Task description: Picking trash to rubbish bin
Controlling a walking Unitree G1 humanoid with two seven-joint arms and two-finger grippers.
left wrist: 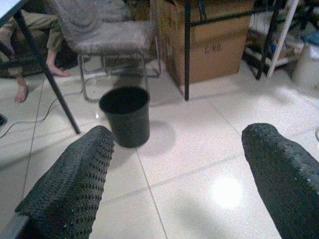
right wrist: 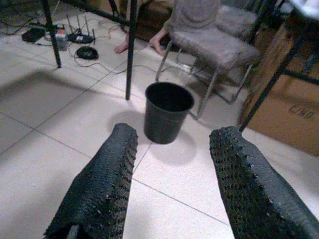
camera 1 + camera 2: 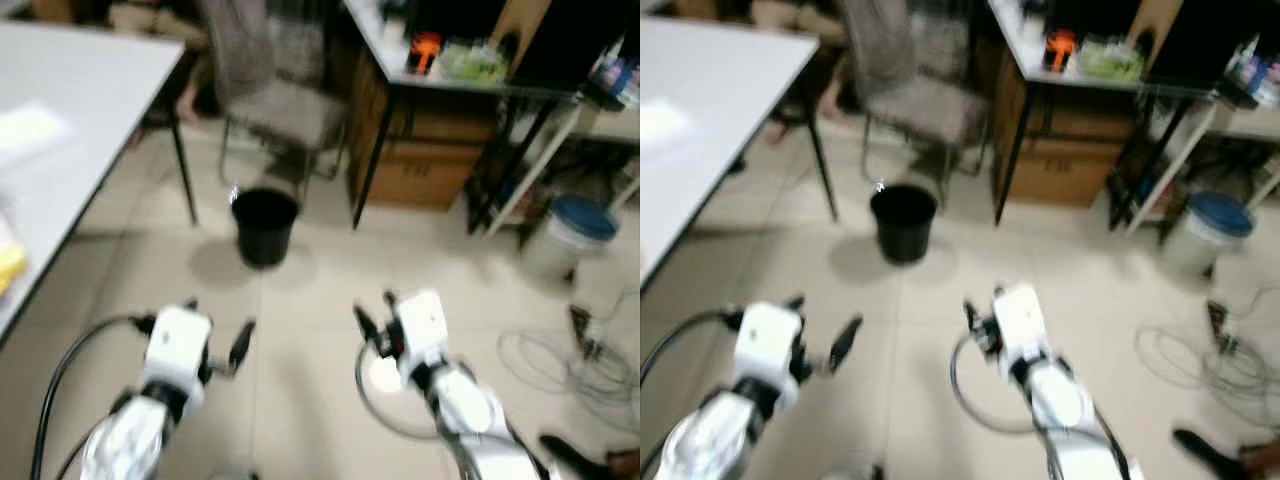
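So the bin [image 3: 264, 226] sits on the floor ahead of both sets of fingers, past the tips, beside a chair [image 3: 283, 105]. It looks like thin light plastic, so I'd guess it tips easily. My left gripper [image 1: 174, 174] and right gripper [image 2: 172, 172] are both spread wide, empty. I can't make out any trash yet.

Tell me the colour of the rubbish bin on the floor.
The rubbish bin is plain black, clearest in the right wrist view.
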